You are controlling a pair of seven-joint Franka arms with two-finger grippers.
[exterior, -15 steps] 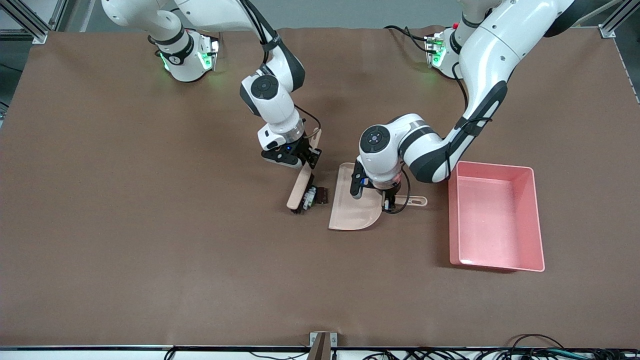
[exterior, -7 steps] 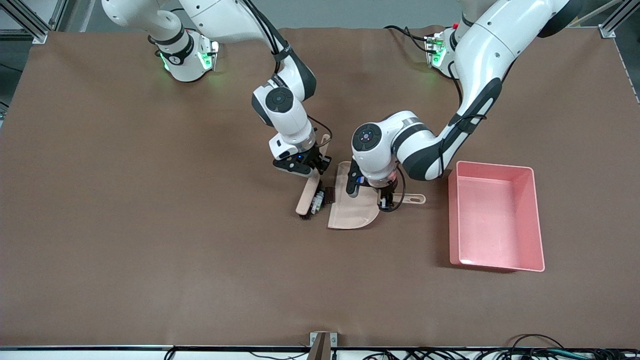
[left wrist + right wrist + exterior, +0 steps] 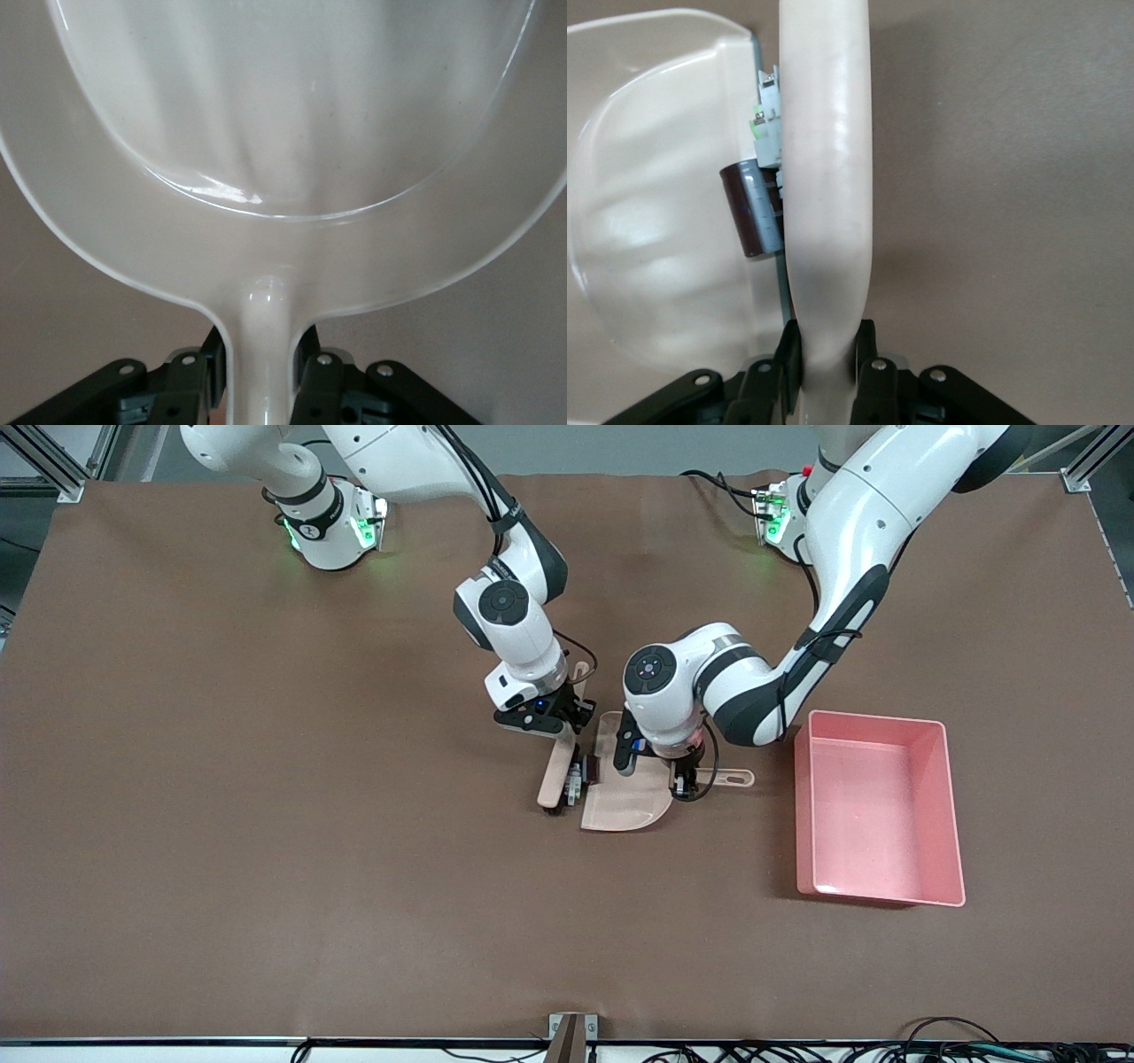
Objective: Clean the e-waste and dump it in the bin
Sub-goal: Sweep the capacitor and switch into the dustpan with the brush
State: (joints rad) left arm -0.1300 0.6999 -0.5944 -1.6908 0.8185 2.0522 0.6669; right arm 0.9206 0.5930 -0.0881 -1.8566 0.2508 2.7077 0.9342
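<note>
1. The sweeping step was judged to be in hand: a beige brush [image 3: 558,771] was gripped by its handle in the closed jaws of the right gripper [image 3: 562,731], its head pressed down on the brown worktop [image 3: 266,824] at the dustpan's open edge.
2. A beige dustpan [image 3: 625,797] was held flat on the worktop, its handle clamped in the shut jaws of the left gripper [image 3: 680,778]; in the left wrist view the handle [image 3: 262,354] was seen pinched between the two fingers.
3. The e-waste [image 3: 578,778] was found wedged between the brush and the lip of the dustpan, at about 9 o'clock of the pan in the front view, and not yet fully inside it.
4. In the right wrist view, two parts were made out: a white-grey connector with green bits [image 3: 765,128] and a dark maroon cylinder, likely a capacitor [image 3: 751,211], both touching the brush and lying at the pan's edge.
5. The pink bin [image 3: 877,806] was seen standing empty at about 3 o'clock of the dustpan, toward the left arm's end of the worktop and apart from the pan.
6. The next move was judged to call for a further short push of the brush into the pan, with the lip kept flat so that neither part slips beneath it; the pan would then be lifted level and tipped over the bin.
</note>
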